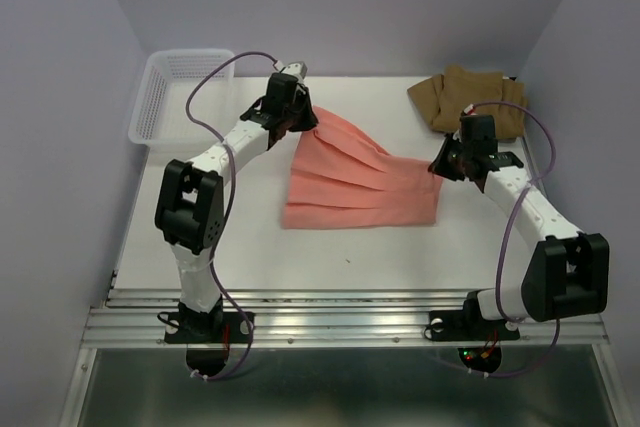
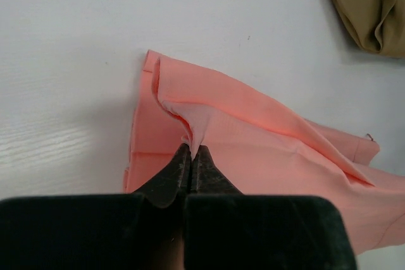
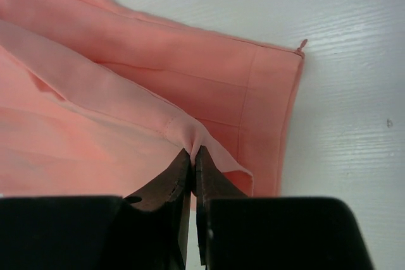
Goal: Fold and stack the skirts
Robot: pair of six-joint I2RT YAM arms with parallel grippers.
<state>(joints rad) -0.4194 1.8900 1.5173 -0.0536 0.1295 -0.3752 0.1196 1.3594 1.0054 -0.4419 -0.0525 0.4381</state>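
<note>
A salmon-pink skirt (image 1: 355, 182) lies spread in the middle of the white table. My left gripper (image 1: 300, 125) is shut on its far left corner; the pinched fabric (image 2: 193, 132) rises in a ridge from the closed tips (image 2: 191, 151). At the skirt's right edge my right gripper (image 1: 438, 167) is shut on a fold of the same cloth (image 3: 190, 134), its tips (image 3: 193, 154) closed on the hem near the corner (image 3: 278, 93). A tan-brown skirt (image 1: 468, 97) sits crumpled at the back right, also showing as tan cloth (image 2: 373, 7) in the left wrist view. The grey skirt is out of view.
A white plastic lattice basket (image 1: 180, 92) stands at the back left corner. Lavender walls close in the table on three sides. A metal rail (image 1: 340, 322) runs along the near edge by the arm bases.
</note>
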